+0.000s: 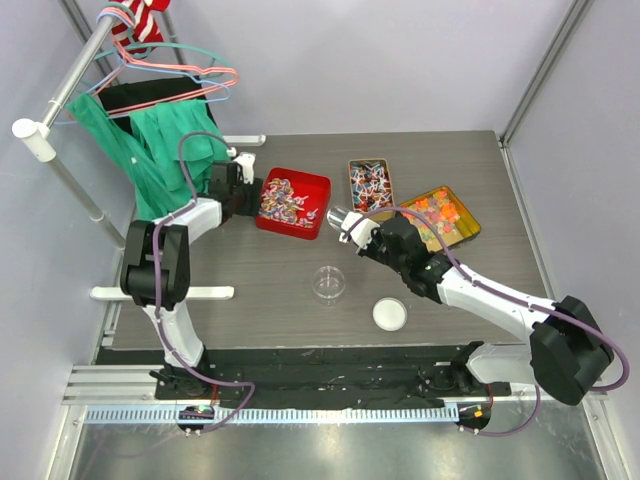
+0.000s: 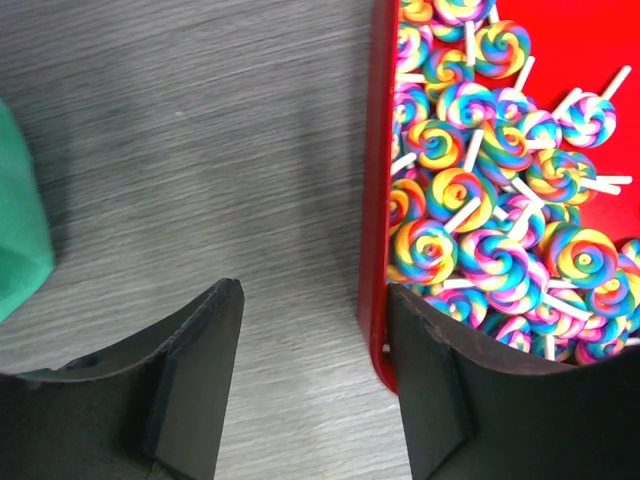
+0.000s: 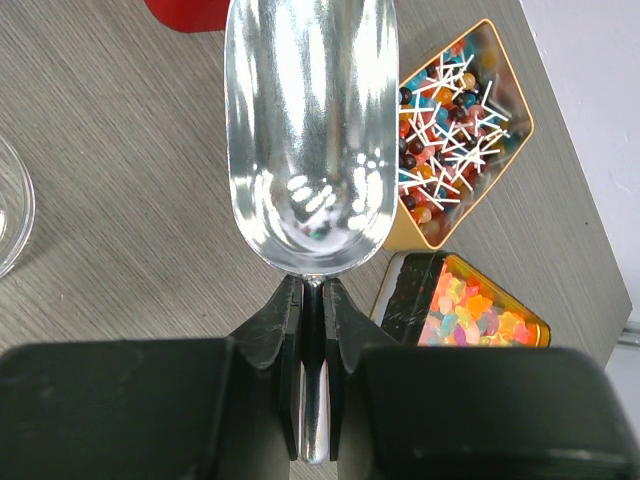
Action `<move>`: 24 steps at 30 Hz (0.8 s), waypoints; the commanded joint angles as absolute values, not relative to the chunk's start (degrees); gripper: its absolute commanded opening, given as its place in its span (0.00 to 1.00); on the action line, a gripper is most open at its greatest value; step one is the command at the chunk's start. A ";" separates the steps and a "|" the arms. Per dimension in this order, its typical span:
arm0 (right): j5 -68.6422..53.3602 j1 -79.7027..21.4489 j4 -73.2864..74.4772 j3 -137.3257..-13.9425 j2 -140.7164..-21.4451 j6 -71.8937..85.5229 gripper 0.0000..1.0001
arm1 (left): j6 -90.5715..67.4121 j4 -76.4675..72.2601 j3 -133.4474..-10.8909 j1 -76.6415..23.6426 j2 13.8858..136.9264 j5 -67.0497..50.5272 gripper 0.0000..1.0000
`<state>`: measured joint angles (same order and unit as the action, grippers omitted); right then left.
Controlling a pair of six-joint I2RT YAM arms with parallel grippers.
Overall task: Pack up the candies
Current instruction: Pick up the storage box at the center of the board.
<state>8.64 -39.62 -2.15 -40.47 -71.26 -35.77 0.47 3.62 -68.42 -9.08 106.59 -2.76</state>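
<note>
1. Broadly, you have a dark grey wood-grain table (image 1: 270,305) under both arms, with a rumpled green cloth (image 1: 160,150) hanging off a white rail at the far left corner.
2. Your left arm reaches to the far left part of the table. Your right arm stretches diagonally from the near right towards the middle.
3. Your square red plastic tray (image 1: 318,186) sits at the far centre of the table.
4. Two gold-rimmed rectangular tins lie right of the tray. The tin of ball lollipops (image 3: 510,65) is nearer the tray, and the tin of orange and yellow gummies (image 3: 408,295) is just beyond it to the right.
5. Your left gripper (image 2: 312,300) is spread wide. It straddles the tray's left wall, with one finger over bare table and the other over the tray's inside. You cannot tell from these views whether either finger touches.
6. Your right gripper (image 3: 313,290) is pinched tight on the handle of a shiny metal scoop (image 3: 310,130). The scoop's bowl hangs above the table near the tray's near right corner.
7. Your clear round plastic dish (image 1: 328,283) stands near the table's middle, on the near side of the scoop.
8. A round white lid (image 1: 390,314) lies near the dish, to its right and slightly nearer you.
9. Your candies (image 2: 470,190), rainbow-swirl lollipops on white sticks, are heaped in the red tray, mostly against its left side.
</note>
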 commanded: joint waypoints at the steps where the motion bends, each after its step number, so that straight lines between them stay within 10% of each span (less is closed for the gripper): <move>1: 8.88 -39.55 -5.62 -40.52 -70.93 -36.30 0.01 | 1.84 5.53 -72.68 -8.88 110.12 -6.24 0.55; 11: 11.42 -39.55 -3.87 -44.38 -71.45 -36.74 0.01 | 3.33 10.72 -77.42 -8.79 113.29 -12.38 0.36; 16: 15.55 -39.55 1.21 -52.18 -75.40 -41.91 0.01 | 4.48 13.01 -79.36 -8.88 114.78 -15.29 0.02; 24: 21.09 -39.72 6.40 -65.55 -86.65 -52.73 0.01 | 9.04 17.75 -82.44 -9.40 114.96 -16.44 0.00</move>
<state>17.23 -39.62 3.57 -58.28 -82.72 -46.41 6.09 13.78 -80.01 -9.08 115.04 -13.45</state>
